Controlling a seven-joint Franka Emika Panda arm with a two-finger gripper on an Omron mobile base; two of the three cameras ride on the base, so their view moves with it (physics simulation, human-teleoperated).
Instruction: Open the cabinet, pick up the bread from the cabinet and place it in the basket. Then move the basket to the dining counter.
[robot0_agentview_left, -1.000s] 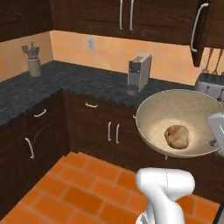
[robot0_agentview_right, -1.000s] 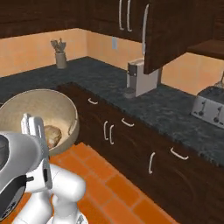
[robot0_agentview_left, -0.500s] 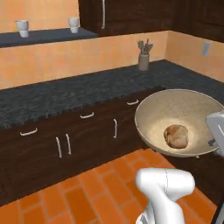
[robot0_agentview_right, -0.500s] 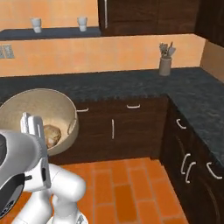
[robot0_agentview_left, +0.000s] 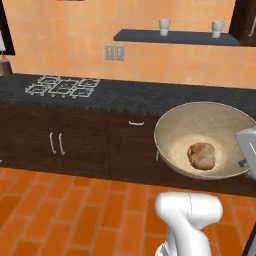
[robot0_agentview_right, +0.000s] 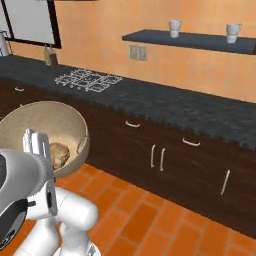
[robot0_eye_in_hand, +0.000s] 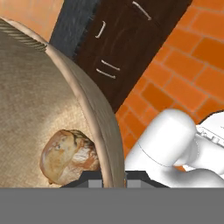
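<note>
The tool (robot0_eye_in_hand: 113, 180) apparently pinches the basket (robot0_eye_in_hand: 39, 109) rim, bread (robot0_eye_in_hand: 69, 156) just beside.

The left base view looks from behind the arm's left, forward and down, at the black tabletop (robot0_agentview_left: 150, 95), the dark lower doors (robot0_agentview_left: 55, 145) and the orange brick floor (robot0_agentview_left: 60, 210), with the basket (robot0_agentview_left: 200, 127) close at its right. The right base view looks from behind the arm's right at the same stretch of tabletop (robot0_agentview_right: 165, 102), so the basket (robot0_agentview_right: 30, 120) sits close at its lower left. Both share the burner grate (robot0_agentview_left: 62, 86), the wall shelf (robot0_agentview_left: 175, 36) with two cups, and the wall outlet (robot0_agentview_left: 113, 52). The hand view sits very near the basket rim (robot0_eye_in_hand: 94, 118), looking along it past the bread (robot0_eye_in_hand: 65, 155) toward doors and floor.
</note>
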